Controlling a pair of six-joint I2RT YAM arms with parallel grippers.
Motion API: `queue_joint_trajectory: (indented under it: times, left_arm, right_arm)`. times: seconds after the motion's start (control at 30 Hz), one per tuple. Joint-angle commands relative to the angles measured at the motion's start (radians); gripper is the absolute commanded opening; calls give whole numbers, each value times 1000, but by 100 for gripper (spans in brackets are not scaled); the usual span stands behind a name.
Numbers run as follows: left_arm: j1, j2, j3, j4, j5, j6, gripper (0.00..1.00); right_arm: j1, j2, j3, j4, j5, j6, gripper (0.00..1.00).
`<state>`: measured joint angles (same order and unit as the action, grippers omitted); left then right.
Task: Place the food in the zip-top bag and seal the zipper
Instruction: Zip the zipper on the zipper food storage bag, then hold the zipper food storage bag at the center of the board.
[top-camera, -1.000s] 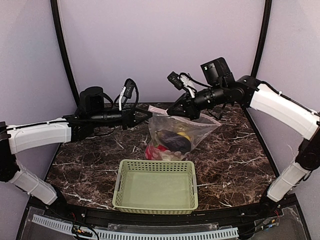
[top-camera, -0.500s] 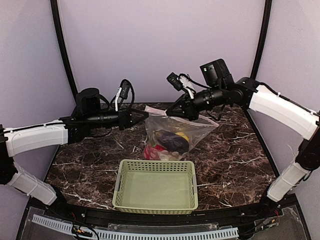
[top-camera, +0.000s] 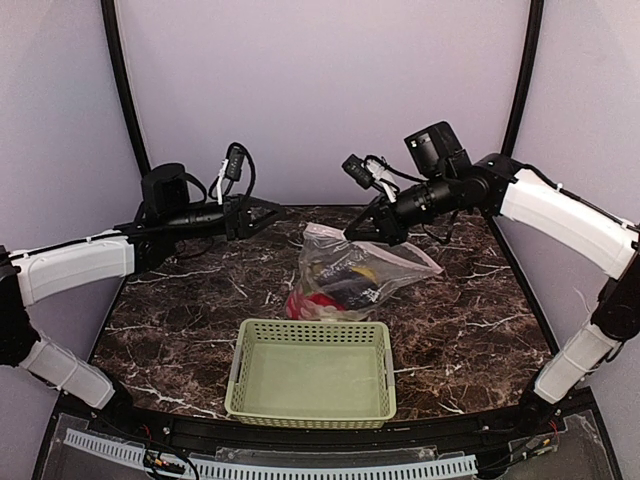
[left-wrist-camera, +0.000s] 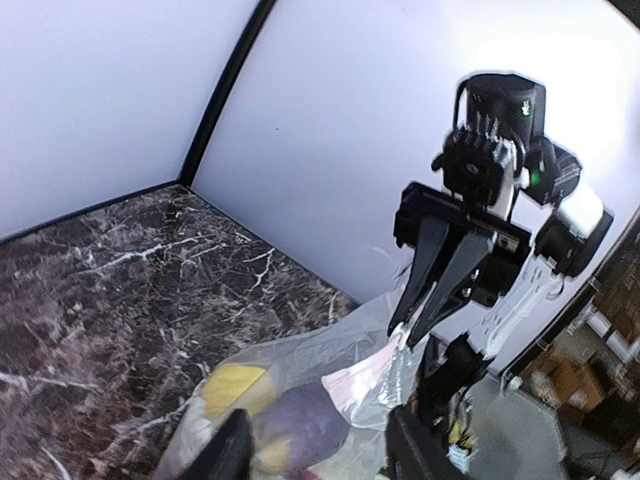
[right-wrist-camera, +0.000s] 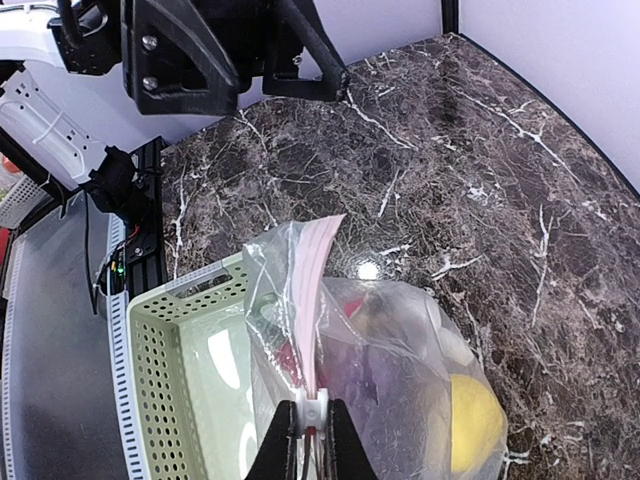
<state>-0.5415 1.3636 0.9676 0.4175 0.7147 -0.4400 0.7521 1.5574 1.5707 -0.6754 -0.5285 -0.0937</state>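
The clear zip-top bag (top-camera: 352, 282) rests on the marble table behind the basket, with the food inside: a purple eggplant (right-wrist-camera: 375, 365), a yellow pepper (right-wrist-camera: 476, 422) and red pieces (top-camera: 316, 298). My right gripper (top-camera: 351, 232) is shut on the white slider (right-wrist-camera: 312, 408) partway along the pinkish zipper (right-wrist-camera: 320, 280), and holds it up there. My left gripper (top-camera: 272, 211) hangs open to the left of the bag, apart from it. In the left wrist view its fingers (left-wrist-camera: 232, 452) frame the bag (left-wrist-camera: 300, 365) with nothing between them.
A pale green perforated basket (top-camera: 311, 325) stands in front of the bag, close to it. The dark marble table (top-camera: 470, 300) ends at purple walls behind and at both sides. Black frame posts rise at the back corners.
My left gripper has opened, let go of the bag's left end and drawn back to the left. The bag's mouth has sagged there. The right gripper keeps its hold.
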Motion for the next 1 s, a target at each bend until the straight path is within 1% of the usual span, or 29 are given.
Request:
queue_joint_trajectory:
  times: [0.0,0.03,0.23,0.37,0.47,0.5,0.57,0.6,0.63,0.67,0.7,0.73,0.77,0.8,0.83,0.87,0.93,0.97]
  left_arm:
    - [-10,35,76,6,113,5,62]
    - [-12,40,91,-11,117,17,70]
    - [-37,130,176,-110,134,45,84]
    - [-56,177,199,-122,127,44,88]
    - [-77,201,215,-131,143,42,88]
    - [-81,213,222,-139,147,43,86]
    - [-88,224,231,-145,158,41,80]
    - [-90,227,232,-137,162,33,74]
    - [-91,229,230,-126,171,26,70]
    - [-92,230,225,-100,175,10,61]
    - [-92,231,222,-87,185,0,55]
    - [-92,232,216,-63,189,-15,41]
    - [-91,232,212,-51,197,-23,34]
    - [-91,231,204,-26,201,-38,21]
    - [-92,227,200,-15,202,-49,15]
    - [-92,217,189,3,199,-51,7]
    - [-90,197,174,16,162,-51,1]
    - [-86,189,168,19,148,-49,1]
  right_arm:
    - [-2,11,20,-15,-39,11,0]
    - [-2,12,22,-14,-43,11,0]
    - [-2,7,30,-13,-54,12,0]
    - [-2,6,28,-13,-52,14,0]
    - [-2,7,30,-14,-50,14,0]
    - [-2,6,30,-14,-51,13,0]
    - [-2,7,32,-13,-50,12,0]
    - [-2,7,33,-13,-50,12,0]
    - [-2,7,33,-14,-50,12,0]
    - [-2,7,35,-13,-50,11,0]
    - [-2,7,35,-13,-50,11,0]
    - [-2,7,34,-13,-49,11,0]
    - [-2,6,34,-13,-46,11,0]
    - [-2,5,32,-12,-42,11,0]
    - [-2,3,29,-10,-36,11,0]
    - [-2,0,26,-11,-30,12,0]
    - [-2,-8,14,-11,-8,12,0]
    - [-2,-13,5,-11,7,14,0]
